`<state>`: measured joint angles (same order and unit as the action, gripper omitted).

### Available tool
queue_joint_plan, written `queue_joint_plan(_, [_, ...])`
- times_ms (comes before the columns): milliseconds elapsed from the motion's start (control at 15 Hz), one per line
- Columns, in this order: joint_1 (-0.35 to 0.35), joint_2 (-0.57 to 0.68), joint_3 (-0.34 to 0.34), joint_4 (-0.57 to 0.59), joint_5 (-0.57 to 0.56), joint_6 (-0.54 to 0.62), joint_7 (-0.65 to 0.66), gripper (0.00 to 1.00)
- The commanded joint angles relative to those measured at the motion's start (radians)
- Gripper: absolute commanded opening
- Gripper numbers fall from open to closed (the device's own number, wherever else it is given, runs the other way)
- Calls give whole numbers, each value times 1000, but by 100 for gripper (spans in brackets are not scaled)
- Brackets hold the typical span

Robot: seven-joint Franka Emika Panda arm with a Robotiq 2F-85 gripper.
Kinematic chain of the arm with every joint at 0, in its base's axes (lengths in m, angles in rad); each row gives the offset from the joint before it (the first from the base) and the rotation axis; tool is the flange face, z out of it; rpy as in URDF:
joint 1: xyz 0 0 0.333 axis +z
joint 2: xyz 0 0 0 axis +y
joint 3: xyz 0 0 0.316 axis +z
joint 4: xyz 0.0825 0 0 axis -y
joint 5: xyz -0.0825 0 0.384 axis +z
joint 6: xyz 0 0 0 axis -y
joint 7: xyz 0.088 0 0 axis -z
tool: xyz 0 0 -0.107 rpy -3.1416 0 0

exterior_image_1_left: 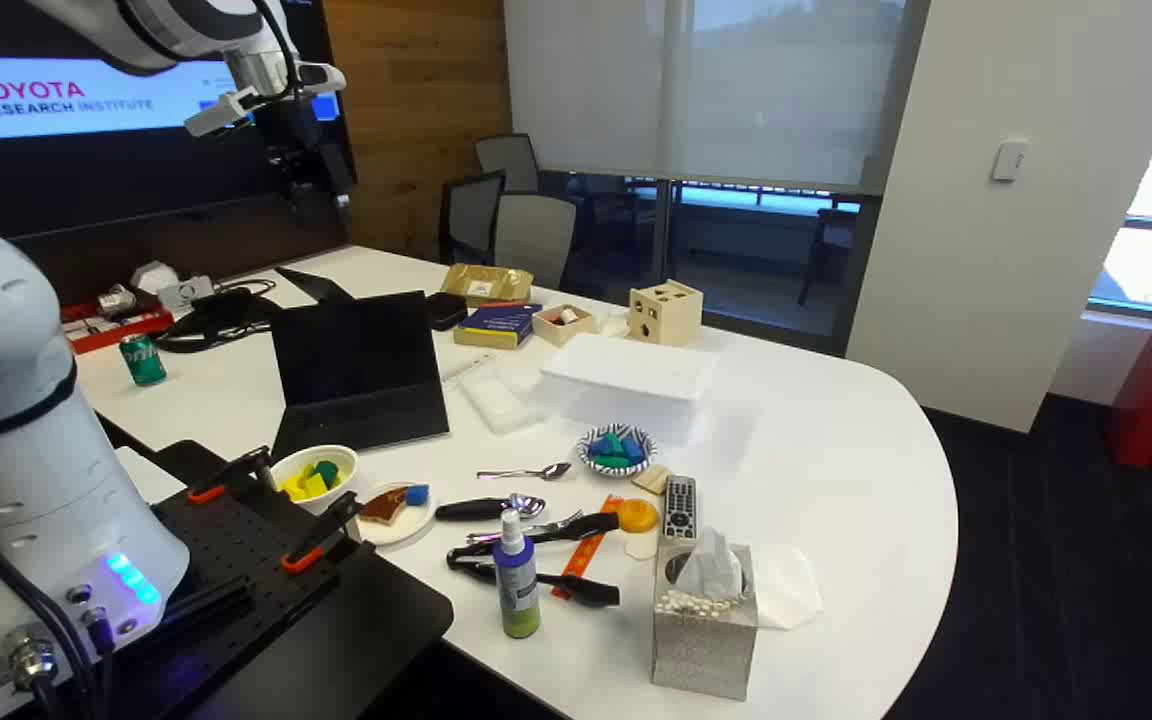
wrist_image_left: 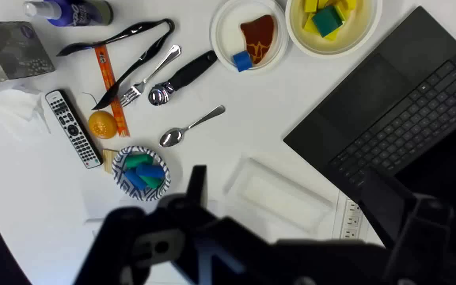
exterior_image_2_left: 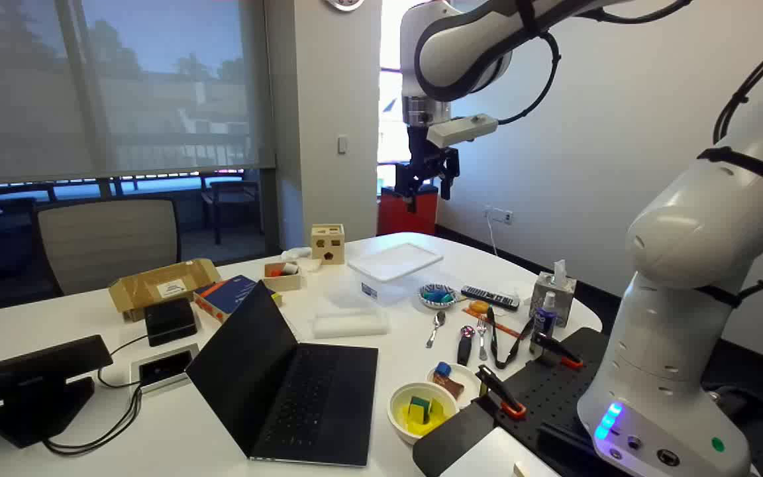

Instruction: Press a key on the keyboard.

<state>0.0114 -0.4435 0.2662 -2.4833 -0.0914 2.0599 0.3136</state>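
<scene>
One white table [exterior_image_1_left: 836, 460] with laptop [exterior_image_1_left: 361, 370], blinds [exterior_image_1_left: 776, 95] beyond

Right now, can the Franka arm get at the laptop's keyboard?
Probably yes: the laptop stands open, keyboard facing up with nothing visible lying on it. The open jaws hang above the table, so they'd likely need lowering.

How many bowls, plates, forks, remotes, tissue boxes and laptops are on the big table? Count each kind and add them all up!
Patterned bowl and pale bowl: 2 bowls
Plate: 1
Fork: 1
Remote: 1
Tissue box: 1
Laptop: 1
Total: 7
</scene>
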Motion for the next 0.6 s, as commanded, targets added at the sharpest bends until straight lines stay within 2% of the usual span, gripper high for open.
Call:
queue_joint_plan(0, [25,3,-23,2,-11,-3,9,100])
queue_joint_plan(333, [25,3,-23,2,-11,-3,9,100])
queue_joint_plan(533, [30,171,-19,64,-39,107,-53,100])
